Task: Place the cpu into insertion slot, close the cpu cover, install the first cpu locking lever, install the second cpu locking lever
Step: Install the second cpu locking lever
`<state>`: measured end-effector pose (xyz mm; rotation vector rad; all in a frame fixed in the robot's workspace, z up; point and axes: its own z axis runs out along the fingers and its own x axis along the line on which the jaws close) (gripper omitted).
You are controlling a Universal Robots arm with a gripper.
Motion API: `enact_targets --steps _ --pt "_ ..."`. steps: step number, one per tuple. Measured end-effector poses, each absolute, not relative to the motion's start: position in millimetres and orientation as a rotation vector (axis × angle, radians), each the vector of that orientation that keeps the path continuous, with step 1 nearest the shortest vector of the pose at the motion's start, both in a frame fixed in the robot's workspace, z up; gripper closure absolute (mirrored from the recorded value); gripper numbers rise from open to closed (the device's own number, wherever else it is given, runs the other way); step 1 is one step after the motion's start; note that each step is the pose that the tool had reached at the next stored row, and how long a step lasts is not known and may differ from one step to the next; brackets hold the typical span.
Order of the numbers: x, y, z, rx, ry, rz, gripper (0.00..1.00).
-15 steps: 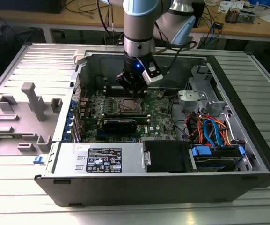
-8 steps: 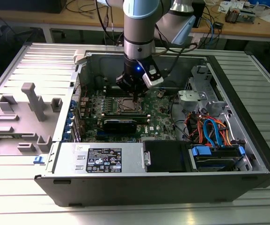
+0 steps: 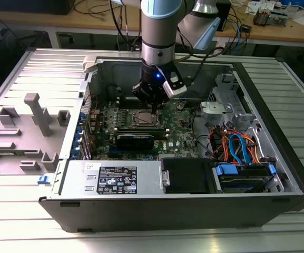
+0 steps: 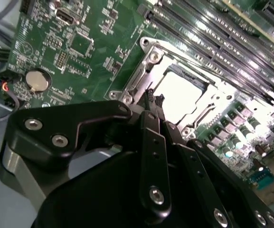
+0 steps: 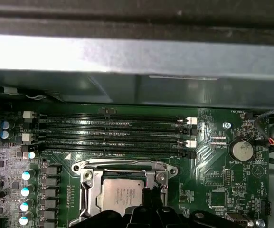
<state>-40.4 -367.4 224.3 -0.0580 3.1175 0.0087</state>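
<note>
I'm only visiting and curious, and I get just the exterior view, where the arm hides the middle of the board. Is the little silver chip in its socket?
Observer: Yes. In the first wrist view the cpu lies in the insertion slot, grey top up.
Visitor: And the metal lid over it?
Observer: In the second wrist view the cpu cover seems to lie flat around the cpu, which shows through its window.
Visitor: Where is the arm's tip?
Observer: The gripper is at the socket's edge, beside the cpu. I cannot tell whether it touches anything.
</note>
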Motion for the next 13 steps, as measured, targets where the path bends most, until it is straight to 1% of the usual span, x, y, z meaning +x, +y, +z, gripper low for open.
enact_targets --steps 5,13 --pt "-38.6 -378.3 224.4 -0.058 3.121 0.010 0.89" --pt "-38.6 -382.0 224.4 -0.058 3.121 0.012 0.89"
